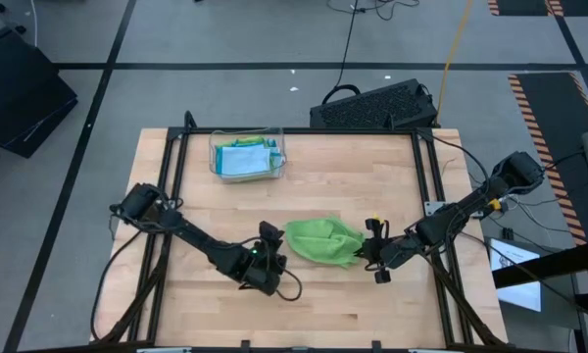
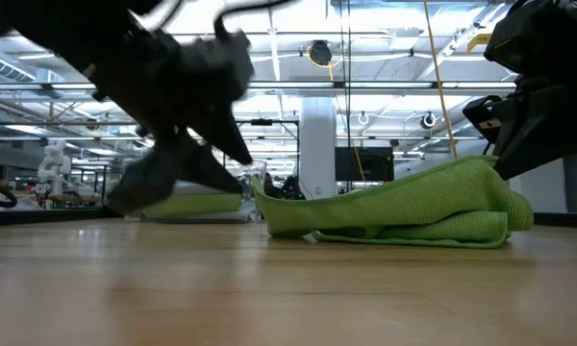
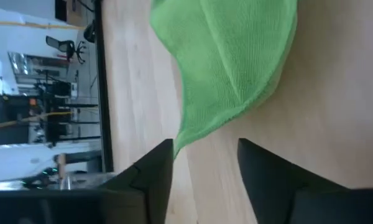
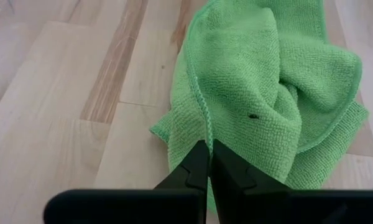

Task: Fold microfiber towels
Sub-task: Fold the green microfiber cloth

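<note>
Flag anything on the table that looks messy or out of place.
The green towel near the middle of the table is bunched in uneven, rumpled layers instead of a flat fold. The right gripper is shut on its edge; the left gripper stands open beside a corner. Nothing looks spilled or damaged.

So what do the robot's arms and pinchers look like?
Both arms are black and thin, built of jointed tube sections with black cables looping beside them. The left gripper and right gripper each end in two flat, dark, wedge-shaped fingers. The right arm shows small yellow marks near its wrist.
</note>
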